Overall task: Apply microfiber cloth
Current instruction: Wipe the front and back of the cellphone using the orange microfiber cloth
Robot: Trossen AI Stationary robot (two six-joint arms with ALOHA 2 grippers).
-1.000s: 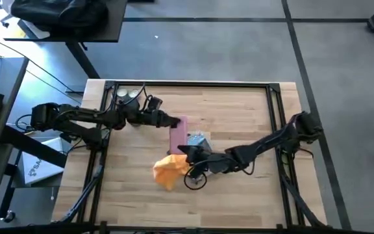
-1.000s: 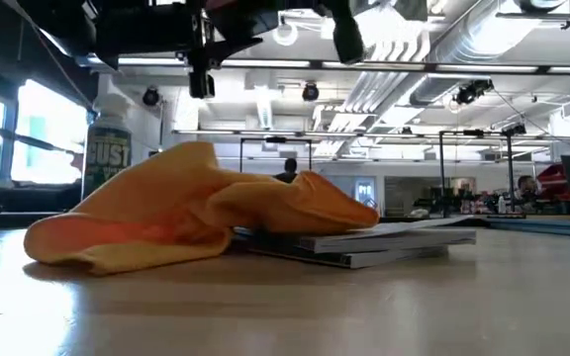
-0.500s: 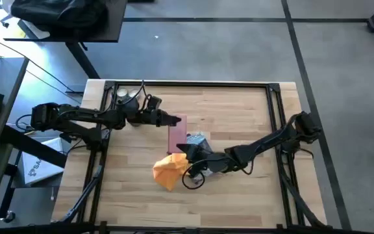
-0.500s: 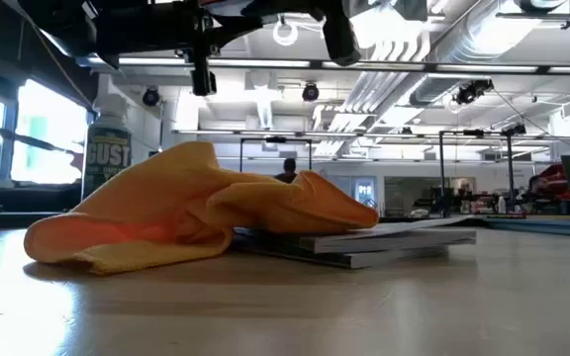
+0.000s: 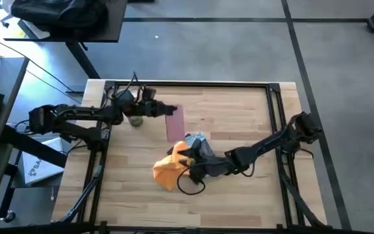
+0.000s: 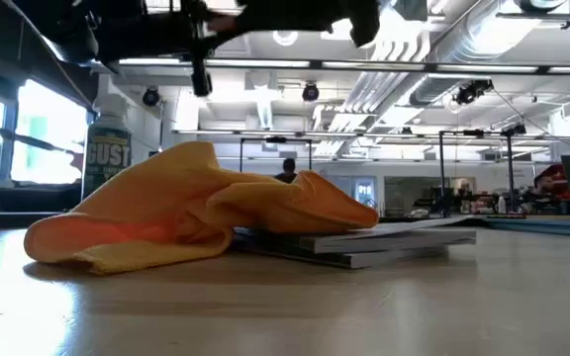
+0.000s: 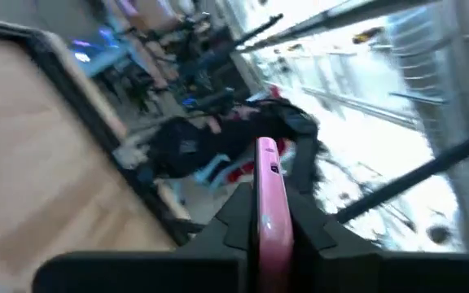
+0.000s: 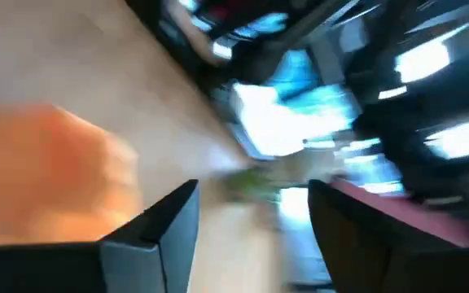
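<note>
Microfiber cloth (image 5: 166, 170) lies crumpled on the table (image 5: 239, 110) toward its front edge, left of middle, its far side against the blue-grey packet (image 5: 197, 142). From above, the right gripper (image 5: 186, 158) hangs at the cloth's right edge, while the left gripper (image 5: 169, 110) is raised near the back-left part, clamped on a pink-edged phone (image 5: 174, 122). At table height the cloth (image 6: 191, 208) drapes onto flat packets (image 6: 384, 240), a spray can (image 6: 108, 150) standing behind. The left wrist camera shows fingers closed on the phone (image 7: 269, 203), edge-on. The right wrist camera shows fingers spread, holding nothing, the cloth (image 8: 47, 171) just ahead. A shallow pinch could catch only one fold, or drag the packet along.
</note>
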